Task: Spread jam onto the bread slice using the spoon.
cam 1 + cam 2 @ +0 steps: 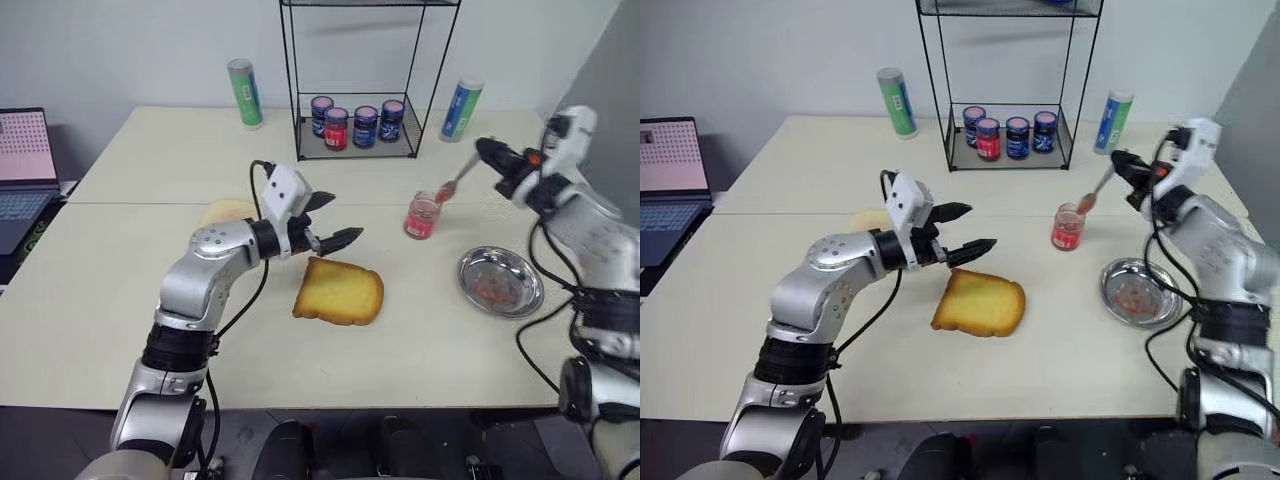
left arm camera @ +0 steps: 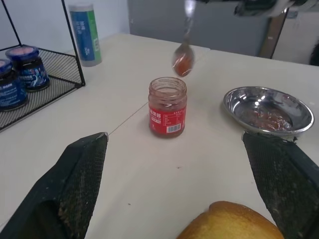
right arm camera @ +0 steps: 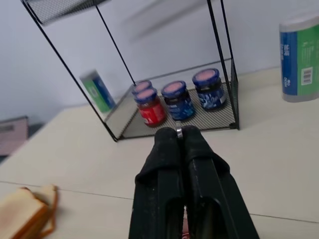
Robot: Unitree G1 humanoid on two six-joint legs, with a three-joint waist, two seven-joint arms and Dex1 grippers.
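The right pincer (image 1: 490,152), raised at the far right, is pressed together on the handle of the spoon (image 1: 455,185), whose jam-smeared bowl hangs just above the open jar of jam (image 1: 422,215). The left pincer (image 1: 335,220) is spread wide and empty, just above the far edge of the bread slice (image 1: 339,291), which lies flat mid-tabletop (image 1: 100,300). A round steel dish (image 1: 500,282) with red smears sits right of the bread, near the jar. Four lidded jars (image 1: 357,123) stand in the wire rack (image 1: 365,75) at the far side.
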